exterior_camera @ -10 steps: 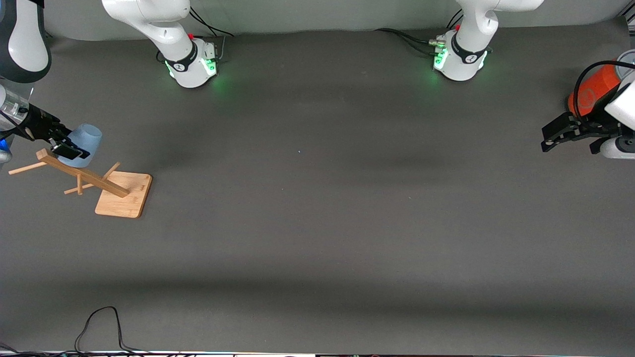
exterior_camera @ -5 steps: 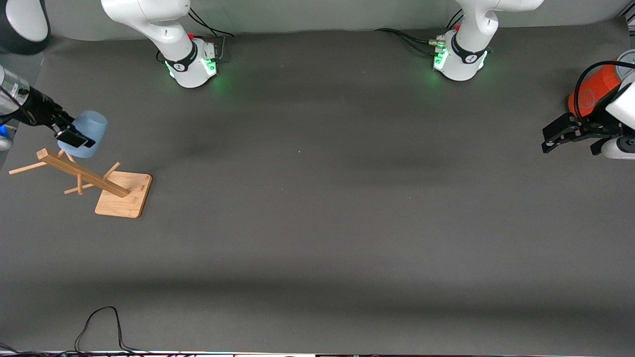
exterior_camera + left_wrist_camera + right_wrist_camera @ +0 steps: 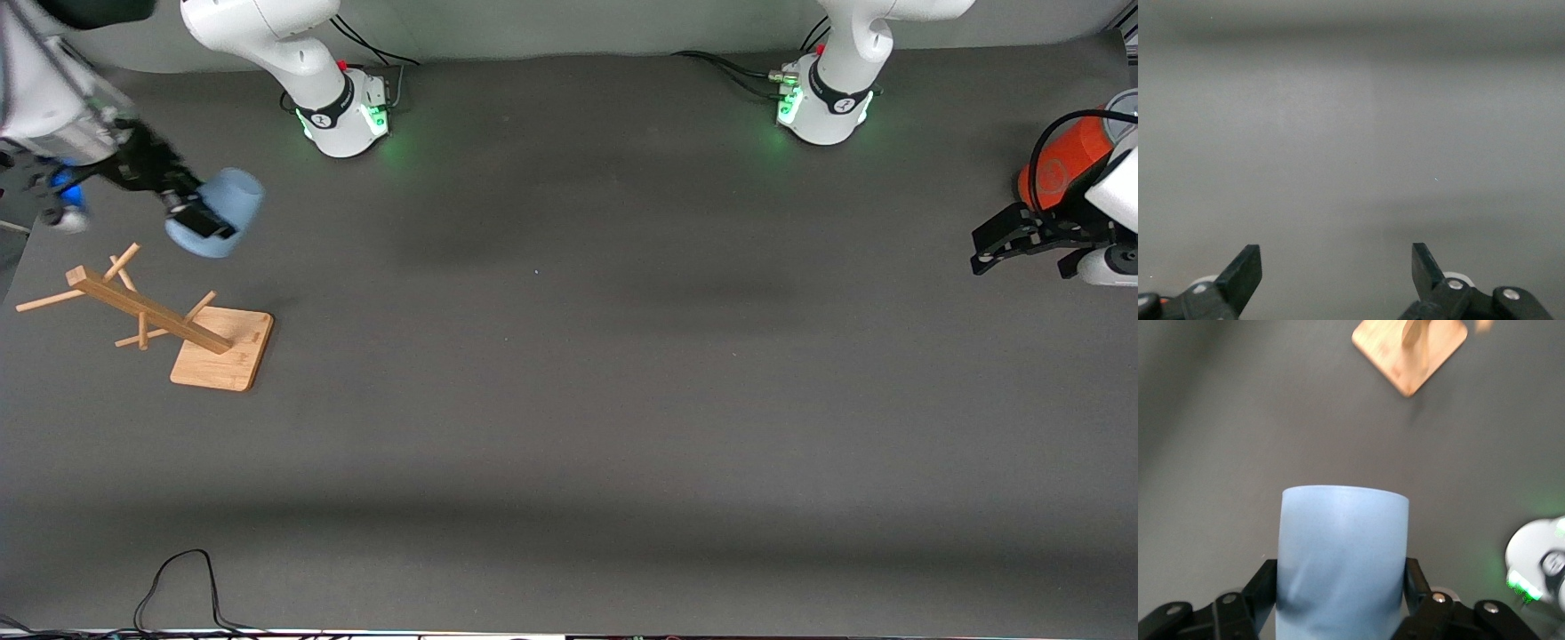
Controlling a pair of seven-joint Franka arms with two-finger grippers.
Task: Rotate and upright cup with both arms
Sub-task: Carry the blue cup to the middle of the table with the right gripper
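The pale-blue cup is held in the air, tilted on its side, over the table beside the wooden rack. My right gripper is shut on it. In the right wrist view the cup sits between the black fingers of the right gripper, rim pointing away from the camera. My left gripper waits open and empty at the left arm's end of the table; in the left wrist view the left gripper shows only bare table between its fingers.
The wooden peg rack stands on a square base, which also shows in the right wrist view. An orange part sits on the left arm. A black cable lies near the front camera's edge.
My right gripper has carried the cup up off the rack's pegs and toward the middle of the table. The left arm has not moved.
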